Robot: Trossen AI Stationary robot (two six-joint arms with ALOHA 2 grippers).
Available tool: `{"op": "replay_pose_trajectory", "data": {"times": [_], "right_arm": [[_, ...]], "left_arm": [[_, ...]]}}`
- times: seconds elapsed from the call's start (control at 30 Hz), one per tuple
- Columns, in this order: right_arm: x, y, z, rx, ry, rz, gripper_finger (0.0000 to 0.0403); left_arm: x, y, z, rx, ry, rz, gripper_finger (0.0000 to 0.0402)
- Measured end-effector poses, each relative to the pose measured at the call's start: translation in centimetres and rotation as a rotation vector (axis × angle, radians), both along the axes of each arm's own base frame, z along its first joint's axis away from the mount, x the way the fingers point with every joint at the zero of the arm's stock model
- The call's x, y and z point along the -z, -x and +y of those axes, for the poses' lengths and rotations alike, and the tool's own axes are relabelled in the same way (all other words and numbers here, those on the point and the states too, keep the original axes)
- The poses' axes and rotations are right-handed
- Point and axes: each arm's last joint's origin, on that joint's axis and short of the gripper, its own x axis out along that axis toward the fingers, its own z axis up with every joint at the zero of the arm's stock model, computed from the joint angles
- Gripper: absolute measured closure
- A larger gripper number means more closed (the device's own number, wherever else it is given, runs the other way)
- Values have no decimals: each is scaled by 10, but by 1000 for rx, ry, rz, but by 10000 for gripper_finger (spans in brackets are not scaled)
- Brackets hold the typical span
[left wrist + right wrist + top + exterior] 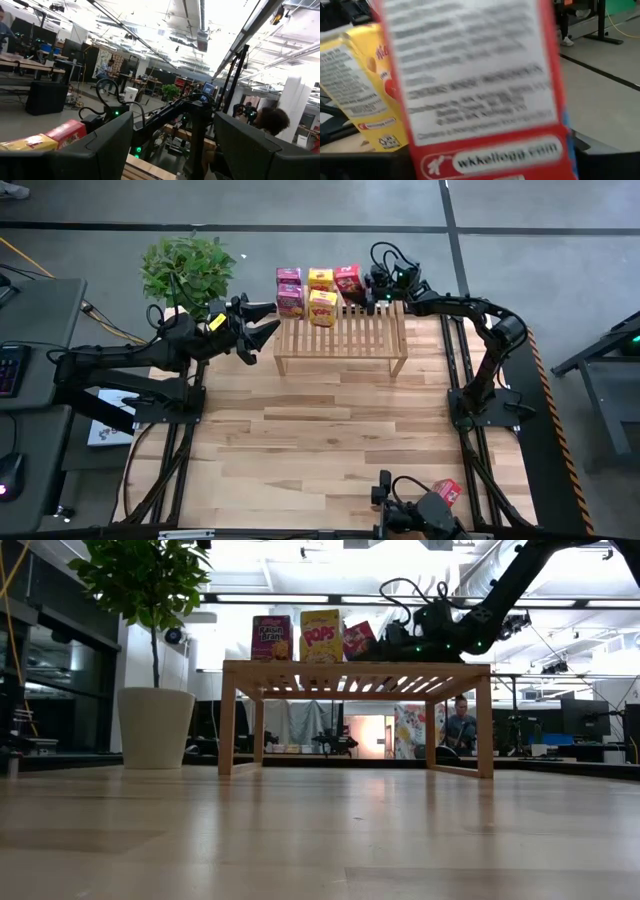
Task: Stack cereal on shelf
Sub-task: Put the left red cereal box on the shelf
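The right hand (368, 288), closed on a tilted red cereal box (350, 281), is setting it at the shelf's (340, 340) twelve-o'clock edge beside the yellow boxes (322, 308); next, I judge, level and release, while the open left hand (262, 321) waits at nine o'clock.

Cereal boxes (310, 292) in rows along the shelf's (345, 340) far edge, plant (186, 268) beyond its left end
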Motion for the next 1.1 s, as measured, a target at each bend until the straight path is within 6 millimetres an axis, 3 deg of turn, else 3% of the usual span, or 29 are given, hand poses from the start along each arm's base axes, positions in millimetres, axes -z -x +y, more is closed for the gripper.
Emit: {"op": "replay_pose_trajectory", "data": {"times": [0.3,0.77,1.1], "right_arm": [[1,0,-1,6,23,6,129],[-3,14,-9,4,-24,-14,125],[-8,8,-1,-67,-17,-27,125]], "left_arm": [[0,0,0,0,0,0,133],[0,0,0,0,0,3,133],[0,0,0,0,0,4,133]]}}
